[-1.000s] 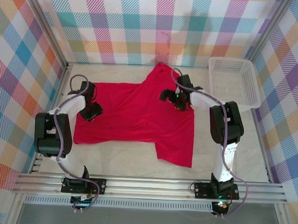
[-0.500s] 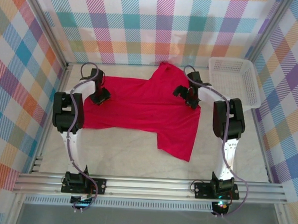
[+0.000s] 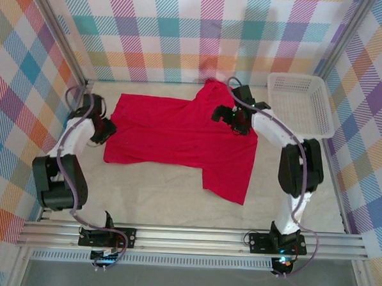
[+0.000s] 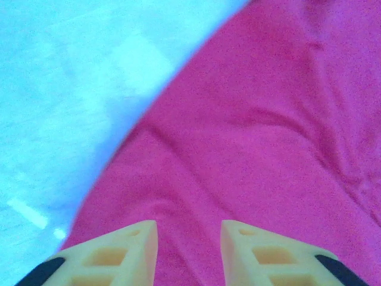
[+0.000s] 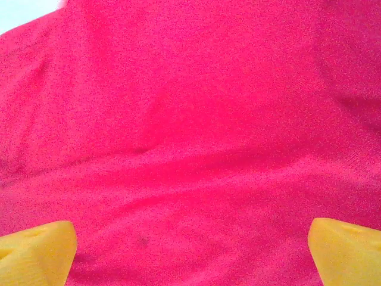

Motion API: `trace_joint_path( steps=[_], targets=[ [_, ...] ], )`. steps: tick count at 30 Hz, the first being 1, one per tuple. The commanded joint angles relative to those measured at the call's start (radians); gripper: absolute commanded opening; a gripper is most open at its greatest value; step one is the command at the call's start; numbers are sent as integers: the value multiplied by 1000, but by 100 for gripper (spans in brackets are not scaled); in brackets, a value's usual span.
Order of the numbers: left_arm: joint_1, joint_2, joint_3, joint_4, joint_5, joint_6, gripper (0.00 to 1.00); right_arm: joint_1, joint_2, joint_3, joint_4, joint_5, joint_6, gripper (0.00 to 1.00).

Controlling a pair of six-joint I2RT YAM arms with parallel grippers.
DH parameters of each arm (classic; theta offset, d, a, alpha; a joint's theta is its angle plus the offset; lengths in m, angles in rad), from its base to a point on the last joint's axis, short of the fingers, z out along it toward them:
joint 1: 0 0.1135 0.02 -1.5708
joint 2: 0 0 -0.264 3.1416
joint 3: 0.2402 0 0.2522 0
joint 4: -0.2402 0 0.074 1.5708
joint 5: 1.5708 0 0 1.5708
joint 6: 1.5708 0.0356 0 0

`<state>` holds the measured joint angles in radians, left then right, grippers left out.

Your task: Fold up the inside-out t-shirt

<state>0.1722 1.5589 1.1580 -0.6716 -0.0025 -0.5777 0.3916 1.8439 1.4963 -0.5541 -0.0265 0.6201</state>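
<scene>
T-shirt: one red t-shirt (image 3: 179, 133), spread flat on the far half of the table (image 3: 156, 192), with a flap reaching toward the near edge on the right.
Grippers: two.
Left gripper (image 3: 106, 131): at the shirt's left edge, fingers a narrow gap apart, no cloth between them.
Right gripper (image 3: 229, 118): over the shirt's far right part, jaws wide apart, holding nothing.
Basket: one white mesh basket (image 3: 301, 76), far right corner, apart from the shirt.
Top view: gives the shirt's whole outline and the basket.
Left wrist view: gives the shirt's curved edge (image 4: 268, 149) against the pale table (image 4: 59, 89), just ahead of the left gripper (image 4: 189, 238).
Right wrist view: gives soft creases in the cloth (image 5: 190, 119) below the right gripper (image 5: 190, 238).
</scene>
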Motion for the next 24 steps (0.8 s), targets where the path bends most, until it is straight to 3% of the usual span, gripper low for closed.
trace_joint_path(
  steps=[1, 4, 11, 24],
  targets=[
    [89, 15, -127, 4, 83, -39, 31, 38, -65, -104, -24, 5, -42, 100],
    [144, 28, -176, 46, 121, -47, 30, 58, -112, -203, -11, 5, -49, 100],
    [153, 80, -178, 99, 114, -64, 30, 69, -212, -374, 13, -8, -52, 100],
    [152, 128, -199, 171, 177, -77, 29, 68, -195, -356, -7, -58, -48, 100]
  ],
)
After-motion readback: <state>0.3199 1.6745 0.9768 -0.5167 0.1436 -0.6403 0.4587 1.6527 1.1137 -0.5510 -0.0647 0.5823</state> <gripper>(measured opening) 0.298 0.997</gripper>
